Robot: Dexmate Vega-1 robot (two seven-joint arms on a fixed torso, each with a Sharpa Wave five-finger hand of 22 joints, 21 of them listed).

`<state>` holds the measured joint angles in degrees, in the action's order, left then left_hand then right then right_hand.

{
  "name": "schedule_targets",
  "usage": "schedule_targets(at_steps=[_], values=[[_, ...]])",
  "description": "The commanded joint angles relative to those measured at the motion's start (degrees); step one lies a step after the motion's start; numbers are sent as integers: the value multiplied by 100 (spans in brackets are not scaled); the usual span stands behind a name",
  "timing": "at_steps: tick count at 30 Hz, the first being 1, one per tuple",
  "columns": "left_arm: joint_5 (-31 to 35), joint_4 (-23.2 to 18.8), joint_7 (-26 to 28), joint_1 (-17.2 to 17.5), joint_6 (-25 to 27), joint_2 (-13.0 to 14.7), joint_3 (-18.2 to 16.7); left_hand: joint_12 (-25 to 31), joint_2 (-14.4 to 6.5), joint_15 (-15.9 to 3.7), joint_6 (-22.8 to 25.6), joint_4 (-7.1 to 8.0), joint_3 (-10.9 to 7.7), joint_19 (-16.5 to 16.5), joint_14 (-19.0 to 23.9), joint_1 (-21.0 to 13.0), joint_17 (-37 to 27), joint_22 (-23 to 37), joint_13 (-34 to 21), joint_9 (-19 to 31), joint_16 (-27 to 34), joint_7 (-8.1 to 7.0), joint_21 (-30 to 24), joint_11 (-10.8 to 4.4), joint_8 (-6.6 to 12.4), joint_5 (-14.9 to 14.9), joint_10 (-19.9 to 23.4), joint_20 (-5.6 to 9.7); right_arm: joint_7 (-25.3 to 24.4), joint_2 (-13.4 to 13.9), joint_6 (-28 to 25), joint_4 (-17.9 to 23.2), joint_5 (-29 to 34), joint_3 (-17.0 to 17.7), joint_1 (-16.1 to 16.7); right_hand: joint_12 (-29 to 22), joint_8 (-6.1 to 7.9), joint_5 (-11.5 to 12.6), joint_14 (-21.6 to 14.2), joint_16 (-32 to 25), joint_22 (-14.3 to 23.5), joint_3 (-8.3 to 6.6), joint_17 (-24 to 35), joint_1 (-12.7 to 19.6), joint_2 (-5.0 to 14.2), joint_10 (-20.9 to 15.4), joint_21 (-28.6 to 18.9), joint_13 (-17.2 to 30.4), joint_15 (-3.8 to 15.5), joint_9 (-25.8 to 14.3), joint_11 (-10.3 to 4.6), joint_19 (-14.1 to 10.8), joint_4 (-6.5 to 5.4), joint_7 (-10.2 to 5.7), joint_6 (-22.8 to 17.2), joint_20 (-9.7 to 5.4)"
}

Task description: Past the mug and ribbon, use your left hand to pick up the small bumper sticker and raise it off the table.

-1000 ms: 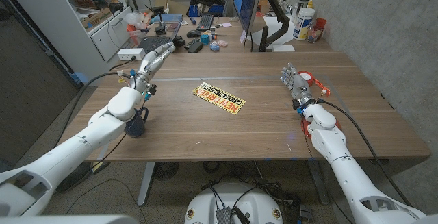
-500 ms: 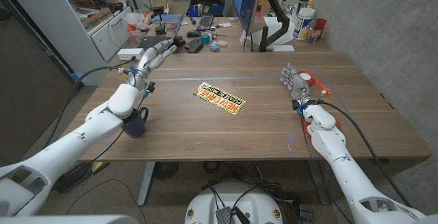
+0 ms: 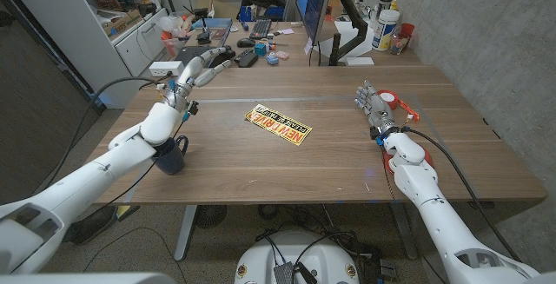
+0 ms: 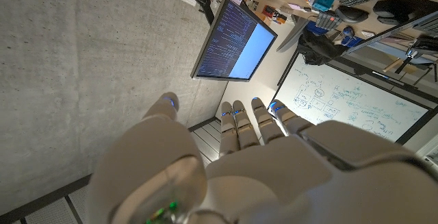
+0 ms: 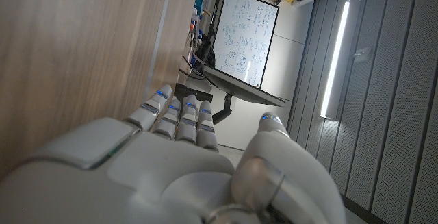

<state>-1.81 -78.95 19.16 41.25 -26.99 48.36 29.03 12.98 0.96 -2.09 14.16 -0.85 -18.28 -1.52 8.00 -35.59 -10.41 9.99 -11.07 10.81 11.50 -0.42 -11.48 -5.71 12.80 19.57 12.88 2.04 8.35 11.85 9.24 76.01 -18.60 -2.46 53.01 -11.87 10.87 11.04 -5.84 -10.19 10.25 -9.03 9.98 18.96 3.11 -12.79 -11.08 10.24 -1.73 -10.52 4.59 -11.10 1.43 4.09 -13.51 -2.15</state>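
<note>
Reaching: left hand (image 3: 187,82) is up over the table's (image 3: 287,167) far-left part, at about 10 o'clock from the sticker (image 3: 278,124), well apart from it.
Left fingers: the fingers (image 3: 208,69) are stretched out and slightly spread, pointing toward the table's far edge, with nothing in them; the left wrist view shows the same straight fingers (image 4: 246,125) with blue-lit tips against a monitor (image 4: 236,42) and a whiteboard (image 4: 342,104).
Sticker: yellow and black with red lettering, flat on the table near its middle, its long side running from 10 to 4 o'clock.
Mug: dark blue mug (image 3: 171,155) stands on the table near its left front, right under the left forearm, at about 8 o'clock from the sticker.
Ribbon: something red and white (image 3: 401,104) lies beside the right hand (image 3: 376,108), at 3 o'clock from the sticker; too small to tell what it is.
Right hand: at the table's right side, fingers (image 5: 179,114) straight and close together, holding nothing; whether it touches the table I cannot tell.
</note>
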Motion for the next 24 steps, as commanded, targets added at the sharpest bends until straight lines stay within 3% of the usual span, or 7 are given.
schedule_targets(at_steps=[1,24], values=[[820,-63,209,-247,81,108,212,36,-14,-210,53,-63,-17,-58,90,-95,-2,21,-16,8,37,-22,-40,-18,45,54,59,56,-21,-12,-1,22,24,-6,-1,-18,23,49,-59,-34,22,-21,31,2,45,-57,-34,29,7,-23,-20,-22,23,19,-46,35],[1522,-232,134,-530,241,284,465,7,6,-278,150,-157,-30,-110,114,-248,-4,21,-17,8,4,-114,-41,-94,50,63,114,47,1,43,-39,57,9,30,-16,-18,23,50,-54,-31,22,-14,32,-5,48,-61,-34,29,0,-23,-23,-19,34,15,-46,38]])
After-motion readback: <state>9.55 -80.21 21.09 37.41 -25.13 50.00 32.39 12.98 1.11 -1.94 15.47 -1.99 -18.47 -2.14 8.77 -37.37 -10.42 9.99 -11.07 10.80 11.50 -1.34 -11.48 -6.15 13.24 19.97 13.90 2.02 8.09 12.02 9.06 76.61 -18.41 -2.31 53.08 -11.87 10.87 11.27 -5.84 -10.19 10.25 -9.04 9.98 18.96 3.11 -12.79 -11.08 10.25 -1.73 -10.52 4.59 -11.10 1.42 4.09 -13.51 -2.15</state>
